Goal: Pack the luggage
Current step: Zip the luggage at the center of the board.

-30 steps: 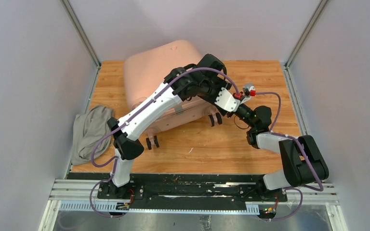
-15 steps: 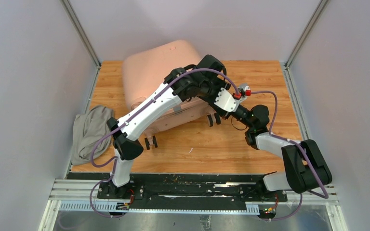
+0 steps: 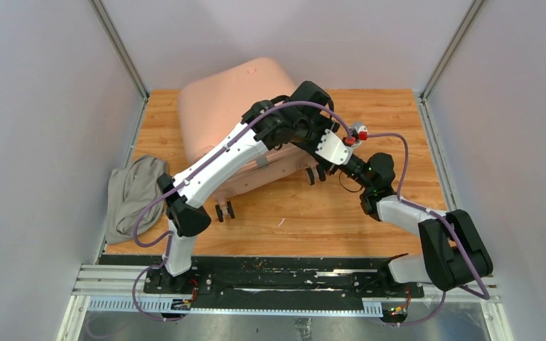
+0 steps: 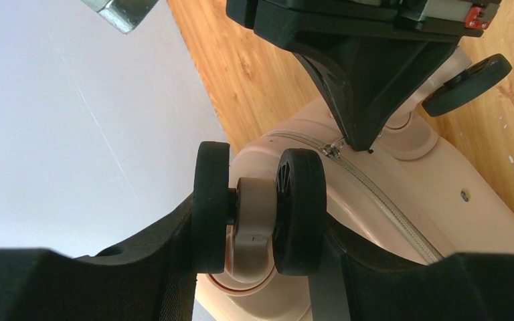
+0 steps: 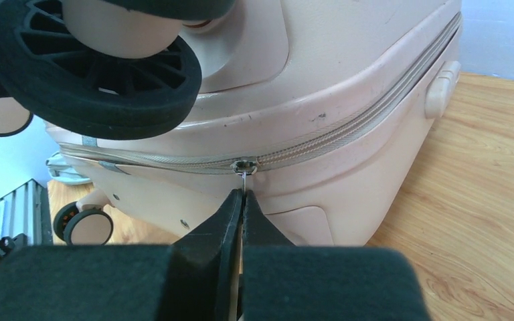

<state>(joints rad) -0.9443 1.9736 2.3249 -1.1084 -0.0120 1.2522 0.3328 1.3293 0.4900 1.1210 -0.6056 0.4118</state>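
Note:
The pale pink luggage (image 3: 224,99) lies closed on the wooden table, its wheels toward the arms. My left gripper (image 4: 260,224) is shut on a twin black wheel (image 4: 301,207) at the luggage's corner, one finger against each outer face. My right gripper (image 5: 243,195) is shut on the small metal zipper pull (image 5: 243,175) that hangs from the slider on the zipper line (image 5: 348,130). In the left wrist view the right gripper's black tip (image 4: 358,127) meets the zipper (image 4: 381,200) just above the held wheel. In the top view both wrists crowd the luggage's right near corner.
A grey cloth bundle (image 3: 131,193) lies at the table's left edge, beside the luggage. Another wheel (image 3: 223,210) sticks out at the luggage's near left corner. Grey walls close in left, right and behind. The metal rail (image 3: 277,280) holds the arm bases.
My right gripper has shut on the zipper pull, and the right arm has shifted slightly left toward the luggage. The left gripper has kept its hold on the wheel.

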